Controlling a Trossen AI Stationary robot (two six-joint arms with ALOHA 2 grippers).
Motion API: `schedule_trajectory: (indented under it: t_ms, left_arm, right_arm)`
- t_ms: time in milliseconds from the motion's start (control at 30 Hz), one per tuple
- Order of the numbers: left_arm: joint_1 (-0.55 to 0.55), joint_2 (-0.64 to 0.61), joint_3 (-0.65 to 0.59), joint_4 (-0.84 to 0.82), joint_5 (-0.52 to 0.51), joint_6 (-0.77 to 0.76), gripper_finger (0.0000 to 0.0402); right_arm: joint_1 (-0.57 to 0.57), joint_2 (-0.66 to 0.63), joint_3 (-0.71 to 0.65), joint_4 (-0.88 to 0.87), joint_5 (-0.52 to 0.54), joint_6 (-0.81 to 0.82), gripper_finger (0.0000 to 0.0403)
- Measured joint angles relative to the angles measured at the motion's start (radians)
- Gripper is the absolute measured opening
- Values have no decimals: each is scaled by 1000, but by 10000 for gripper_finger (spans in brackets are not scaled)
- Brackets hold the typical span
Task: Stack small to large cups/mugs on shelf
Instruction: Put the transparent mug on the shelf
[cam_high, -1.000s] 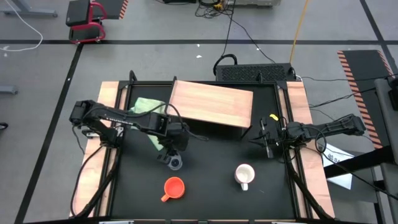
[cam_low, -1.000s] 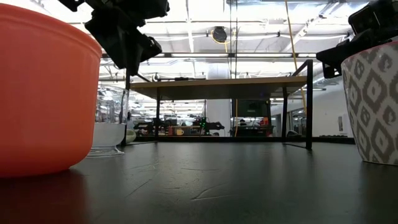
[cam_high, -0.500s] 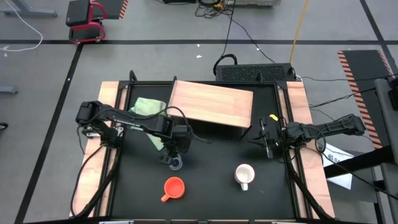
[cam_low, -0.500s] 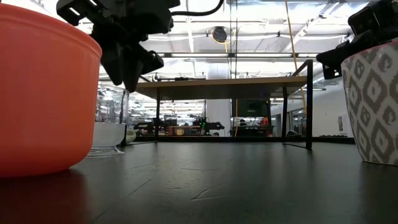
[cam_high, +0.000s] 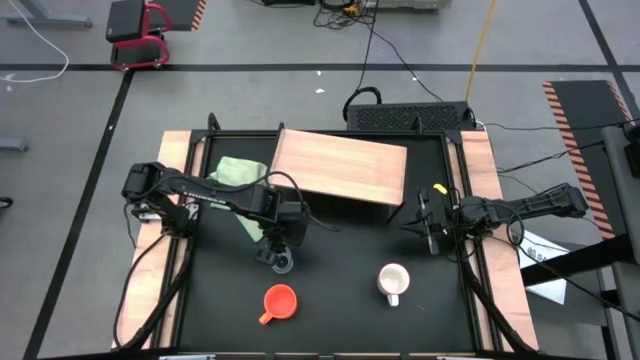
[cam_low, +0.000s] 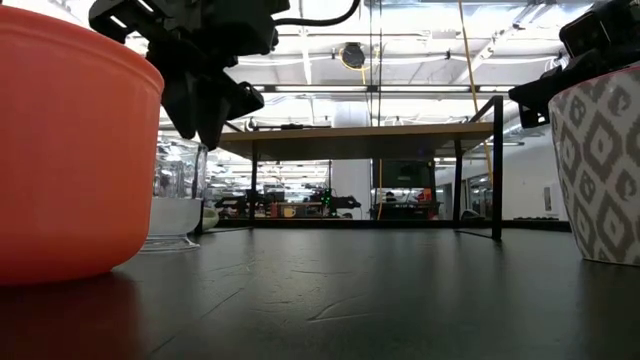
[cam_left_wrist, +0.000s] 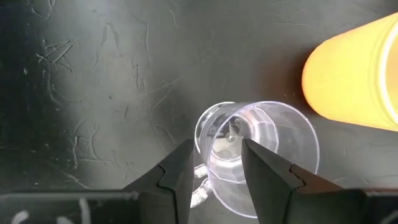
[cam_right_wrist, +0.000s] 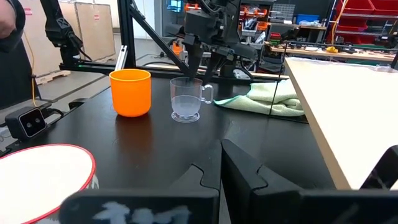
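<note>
Right now the left claw (cam_high: 279, 252) hangs directly over the clear glass cup (cam_high: 282, 263), which stands upright on the black tabletop (cam_high: 340, 290) just short of the shelf's (cam_high: 340, 165) near edge, toward the shelf's left end. Seen past the wrist, the claw's two fingers (cam_left_wrist: 177, 177) are spread and straddle the cup's rim, one outside the wall on the handle side and the other over the cup's mouth; I cannot tell whether either pad touches the glass yet. So the relation that matters is straight down: the cup lies below the claw, its axis vertical and its handle facing back toward the wrist, and closing would likely pinch the wall near that handle. From the cup, the shelf sits at about 1 o'clock in the overhead view, so a lift would then carry it up and away from the front edge. The orange mug (cam_high: 279, 301) stands at 6 o'clock of the glass cup, near but apart, and the white mug (cam_high: 393, 282) is well off at 4 o'clock. The right claw (cam_high: 428, 224), pressed together and empty, waits at the tabletop's right edge, nearer the white mug than the left arm is. A light green cloth (cam_high: 238, 171) lies beside the shelf's left end.
</note>
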Motion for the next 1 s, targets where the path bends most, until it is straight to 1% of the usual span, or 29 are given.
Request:
schedule_trajectory:
  t_ms: [633, 767, 1000]
  left_arm:
    - [0, 0, 0, -30, -13, 11, 136]
    - [0, 0, 0, -30, -36, 15, 136]
    - [0, 0, 0, -29, -31, 18, 136]
  right_arm:
    - [0, 0, 0, 0, 0, 0, 0]
    - [0, 0, 0, 0, 0, 0, 0]
    - [0, 0, 0, 0, 0, 0, 0]
